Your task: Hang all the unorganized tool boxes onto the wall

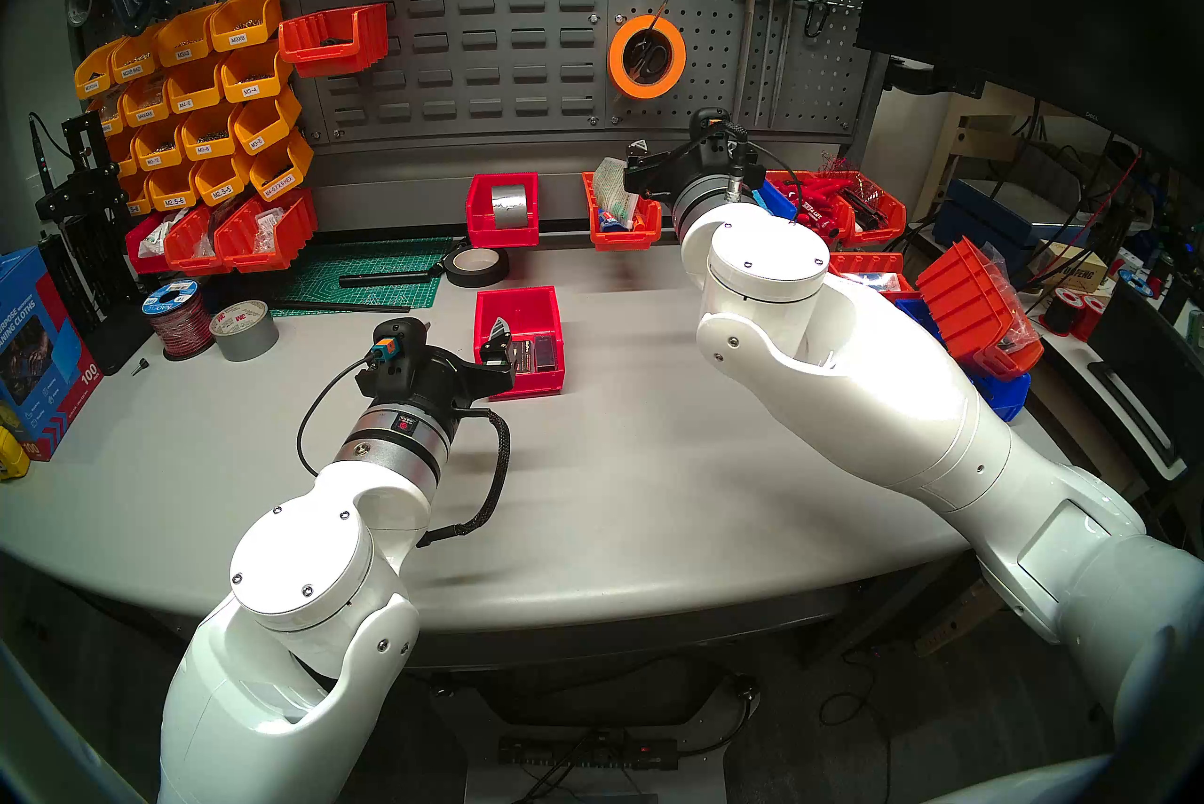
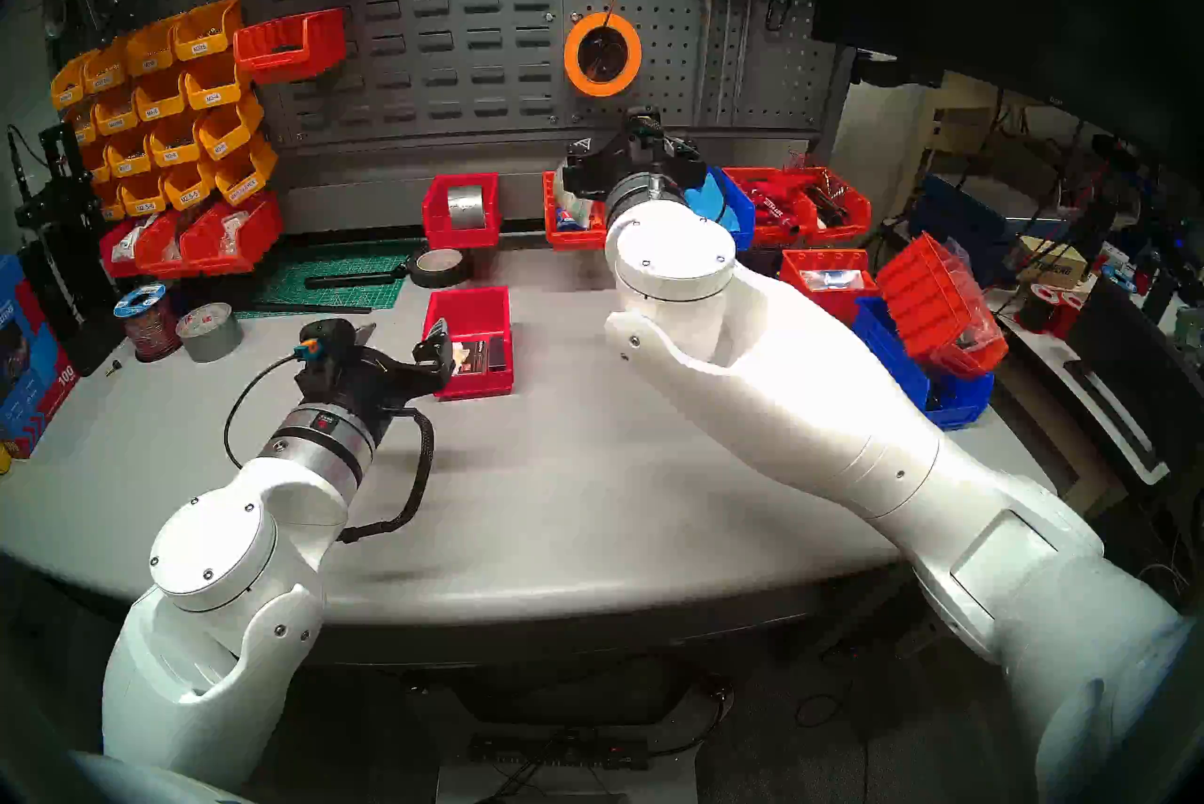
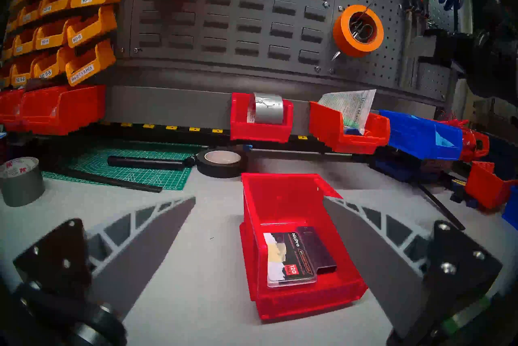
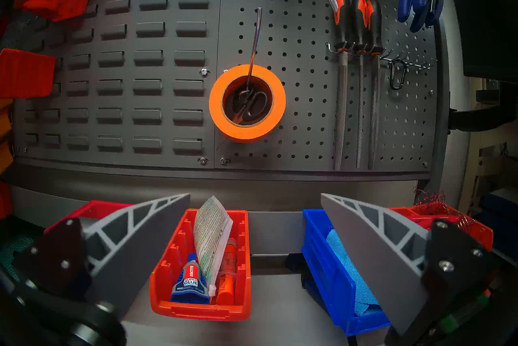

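Observation:
The plain red tool box [image 1: 521, 340] with black-white cards stands on the table; in the left wrist view [image 3: 294, 247] it sits between my open fingers, nearer the right one. My left gripper [image 1: 498, 350] is open at its near left side. The long orange ribbed tool box [image 1: 622, 223] with a white-green packet and glue tubes [image 4: 201, 267] hangs on the plain grey rail [image 4: 274, 233] of the dark grey wall [image 1: 495, 1]. My right gripper [image 1: 635, 174] is open and empty just above and in front of it [image 4: 255, 195].
A red bin with a silver tape roll [image 1: 503, 210] and a blue bin [image 4: 336, 267] hang on the rail beside the orange box. A black tape roll [image 1: 477, 265], green mat [image 1: 371, 275] and grey tape [image 1: 244, 330] lie left. Bins pile up at the right [image 1: 971, 307].

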Controlling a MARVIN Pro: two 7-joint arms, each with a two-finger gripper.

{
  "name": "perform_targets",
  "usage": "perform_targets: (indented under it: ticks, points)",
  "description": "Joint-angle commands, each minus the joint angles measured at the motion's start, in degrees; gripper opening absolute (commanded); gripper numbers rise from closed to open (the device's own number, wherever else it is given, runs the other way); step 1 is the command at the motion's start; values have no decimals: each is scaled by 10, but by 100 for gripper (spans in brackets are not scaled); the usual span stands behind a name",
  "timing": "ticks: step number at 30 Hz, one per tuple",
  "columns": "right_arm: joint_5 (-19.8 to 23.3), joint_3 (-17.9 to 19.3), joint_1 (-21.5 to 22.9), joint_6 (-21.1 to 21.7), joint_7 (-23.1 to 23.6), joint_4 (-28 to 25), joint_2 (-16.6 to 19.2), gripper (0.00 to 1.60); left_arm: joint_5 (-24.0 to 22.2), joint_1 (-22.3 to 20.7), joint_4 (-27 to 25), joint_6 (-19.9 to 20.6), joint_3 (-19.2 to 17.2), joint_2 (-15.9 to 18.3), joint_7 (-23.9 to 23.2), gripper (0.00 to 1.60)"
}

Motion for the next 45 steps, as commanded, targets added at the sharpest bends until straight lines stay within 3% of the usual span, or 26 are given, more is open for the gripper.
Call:
perform_targets:
  ticks: [1,9,29,45]
  points:
    - [-4,2,9,1,1,-5,-1,160,-10,-21,10,-8,-9,-1,-13,160]
    - [-4,2,9,1,1,-5,-1,160,-13,-42,33,21,6,-11,-2,160]
    - [-4,1,9,1,1,-5,-1,160,-2,-69,85,2,12,-17,8,160]
    - [-4,1,9,1,1,-5,-1,160,0,-83,97,22,23,-26,11,160]
